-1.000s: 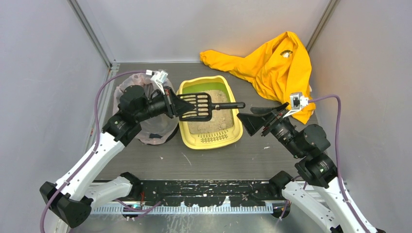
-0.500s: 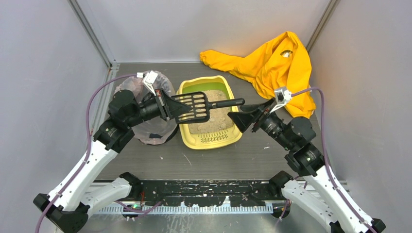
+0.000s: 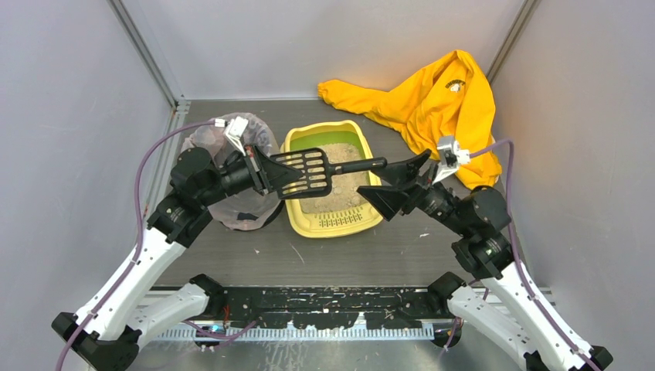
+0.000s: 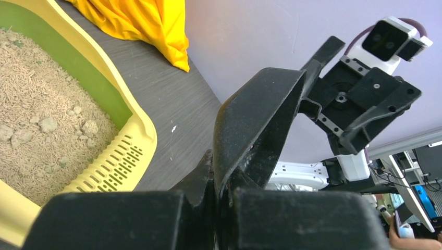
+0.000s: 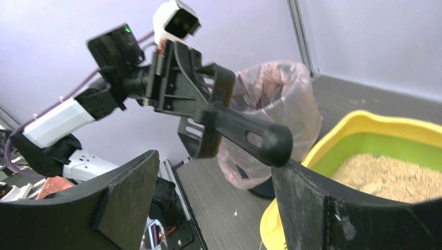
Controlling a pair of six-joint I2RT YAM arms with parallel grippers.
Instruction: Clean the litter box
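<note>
The litter box (image 3: 340,222) is seen mid-table, the bin (image 3: 235,209) at its 9 o'clock. It is judged stiff and light (litter loose, spillable), best held by the rim. The scoop (image 3: 313,171) is clamped by the left gripper (image 3: 276,171); the right gripper (image 5: 216,164) is spread around its handle. Clumps (image 4: 49,125) are shown most clearly by the left wrist view.

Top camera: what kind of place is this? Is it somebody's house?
Probably a robot lab test booth, not a house: plain grey panel walls box in a dark table, and two white-and-black robot arms bolted to it reach over a yellow plastic litter box.
</note>
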